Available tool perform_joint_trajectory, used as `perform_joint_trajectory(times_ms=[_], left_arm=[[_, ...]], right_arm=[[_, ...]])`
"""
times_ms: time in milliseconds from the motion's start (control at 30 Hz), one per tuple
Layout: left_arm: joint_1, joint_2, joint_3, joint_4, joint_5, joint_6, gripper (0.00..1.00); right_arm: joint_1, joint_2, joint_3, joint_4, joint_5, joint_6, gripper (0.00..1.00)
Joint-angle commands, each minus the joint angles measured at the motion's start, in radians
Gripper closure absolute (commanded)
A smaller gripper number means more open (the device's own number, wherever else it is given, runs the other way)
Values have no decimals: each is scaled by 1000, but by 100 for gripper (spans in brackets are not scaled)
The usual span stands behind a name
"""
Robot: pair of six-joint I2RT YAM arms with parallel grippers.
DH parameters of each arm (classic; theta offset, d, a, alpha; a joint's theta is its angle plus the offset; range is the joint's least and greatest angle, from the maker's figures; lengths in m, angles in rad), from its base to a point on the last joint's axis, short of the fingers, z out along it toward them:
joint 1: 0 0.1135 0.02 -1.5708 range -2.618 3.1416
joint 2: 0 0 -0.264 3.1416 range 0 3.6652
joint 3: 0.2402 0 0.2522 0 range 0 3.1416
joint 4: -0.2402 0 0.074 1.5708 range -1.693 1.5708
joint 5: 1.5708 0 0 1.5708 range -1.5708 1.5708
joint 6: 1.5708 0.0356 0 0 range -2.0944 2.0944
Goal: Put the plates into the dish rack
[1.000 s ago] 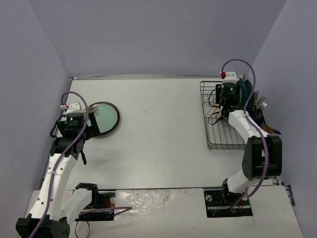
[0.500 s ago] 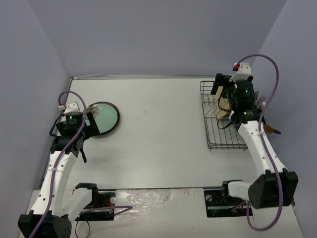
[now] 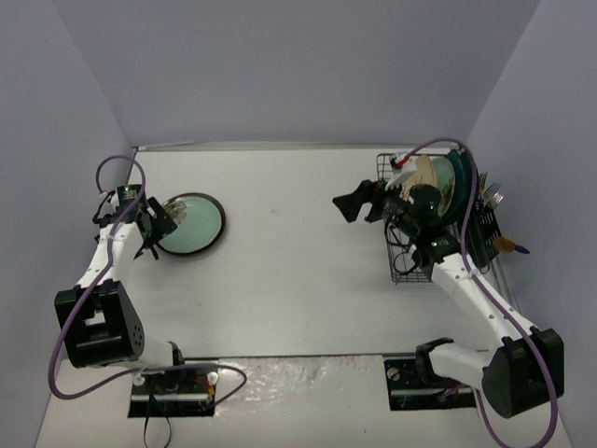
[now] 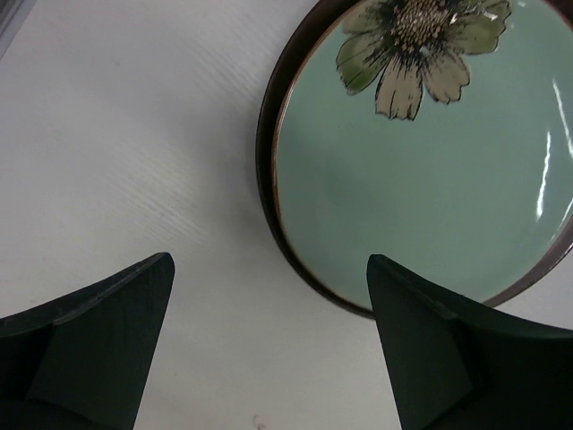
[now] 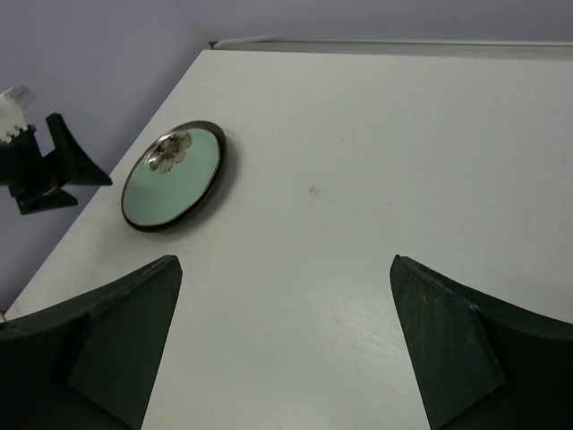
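Observation:
A mint-green round plate with a dark rim and flower motif [image 3: 191,224] lies flat on the table at the left; it also shows in the left wrist view [image 4: 430,170] and the right wrist view [image 5: 172,177]. My left gripper [image 3: 160,229] is open and empty at the plate's left edge, one finger over its rim. The black wire dish rack [image 3: 403,263] stands at the right and holds upright plates, a cream one [image 3: 426,174] and a dark teal one [image 3: 457,182]. My right gripper [image 3: 359,203] is open and empty, just left of the rack above the table.
A cutlery holder [image 3: 485,229] with forks and utensils hangs on the rack's right side. Walls close in the table on the left, back and right. The left arm's gripper shows at the left edge of the right wrist view [image 5: 49,166].

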Motion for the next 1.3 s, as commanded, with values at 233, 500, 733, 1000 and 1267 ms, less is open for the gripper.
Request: perform_joint_trajectory(times_ms=[233, 500, 733, 1000, 1267], left_arm=[[5, 360, 312, 30, -9, 93, 23], [-11, 461, 346, 6, 4, 140, 36], [-72, 484, 338, 11, 13, 163, 65], [-175, 451, 312, 36, 35, 147, 90], [-266, 381, 241, 55, 26, 87, 100]], right_arm=[[24, -12, -28, 155, -97, 26, 0], [30, -14, -29, 152, -99, 15, 0], [30, -12, -25, 146, -97, 15, 0], [30, -7, -21, 139, -87, 14, 0], [30, -2, -25, 141, -92, 18, 0]])
